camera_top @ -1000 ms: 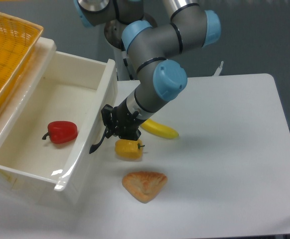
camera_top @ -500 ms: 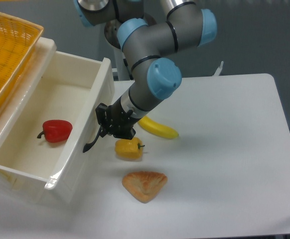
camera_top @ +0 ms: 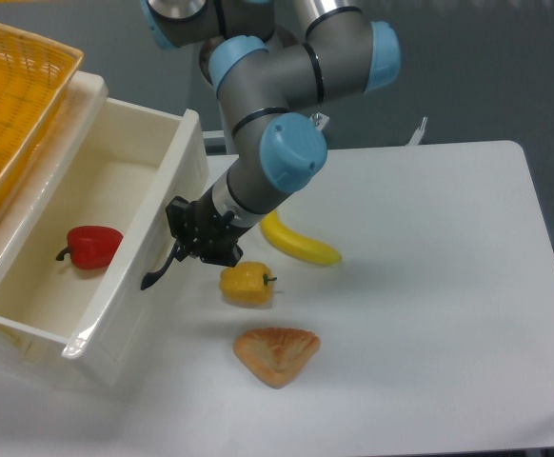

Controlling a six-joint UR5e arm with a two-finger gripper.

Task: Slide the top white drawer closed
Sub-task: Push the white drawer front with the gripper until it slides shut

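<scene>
White glossy plastic fills the left side of the frame: that's the top white drawer (camera_top: 87, 238), and it's partly pulled out of its housing, front panel angled toward the lower middle of the picture. The tool's curved black finger is at that front panel, and the tool (camera_top: 201, 246) sits right up against it, pressed near the front wall. I honestly can't tell if the fingers are spread or pinched; the black parts of the tool blur together from this angle. My guess is it's placed there because the front panel is the obvious surface to push on, so the drawer slides back toward the upper left.

Inside the drawer there's a red pepper (camera_top: 90, 246) lying loose on the floor of it, which will probably roll or shift a bit as the drawer moves. No big deal, the walls are tall.

On the tabletop (camera_top: 429, 286), just right of the tool, there's a yellow pepper (camera_top: 245, 284), a banana (camera_top: 299, 244) behind it, and a wedge of bread (camera_top: 277, 353) nearer the bottom edge. All three sit outside the drawer's path, so they shouldn't get clipped. A yellow woven basket (camera_top: 15, 95) occupies the upper left corner.

Looks like a good stretch of travel is left.
</scene>
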